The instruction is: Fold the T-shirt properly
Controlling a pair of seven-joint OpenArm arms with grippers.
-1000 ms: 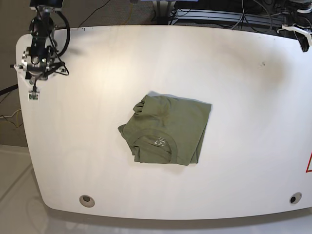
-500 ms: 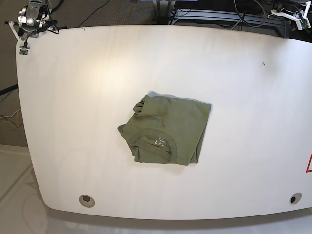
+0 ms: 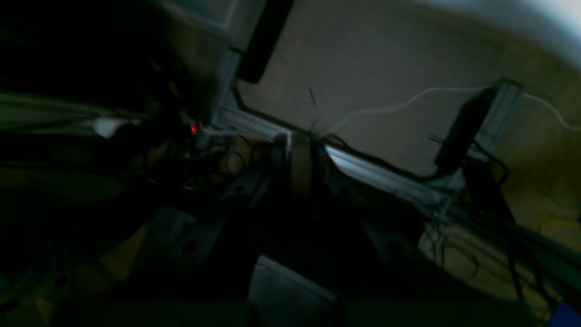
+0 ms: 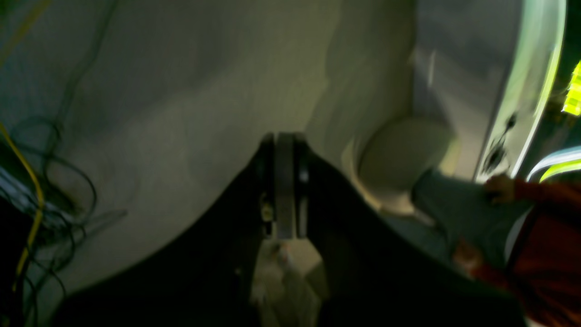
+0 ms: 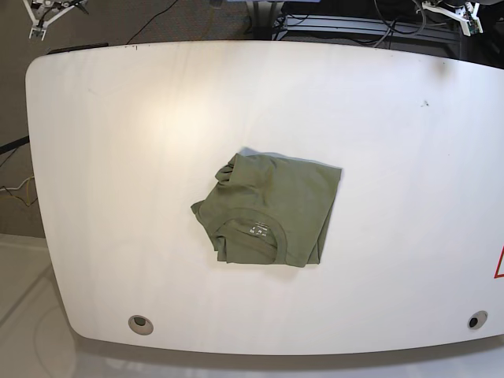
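The olive-green T-shirt [image 5: 268, 211] lies folded into a rough rectangle at the middle of the white table [image 5: 118, 157]. Its neckline and pale label face the front edge, and a bunched sleeve sticks out at its back left corner. Both arms are pulled far back from it. My right gripper [image 5: 36, 28] just shows at the top left corner, my left gripper [image 5: 470, 22] at the top right. In the wrist views the left gripper [image 3: 299, 138] and right gripper [image 4: 284, 138] have their jaws pressed together on nothing, pointing off the table.
Two round holes [image 5: 141, 323] [image 5: 476, 320] sit near the table's front corners. Cables and frame rails [image 5: 354, 27] run behind the back edge. A red-sleeved arm [image 4: 535, 195] shows at the right of the right wrist view.
Both arms have drawn back off the table toward the top corners of the base view. The T-shirt has not moved.
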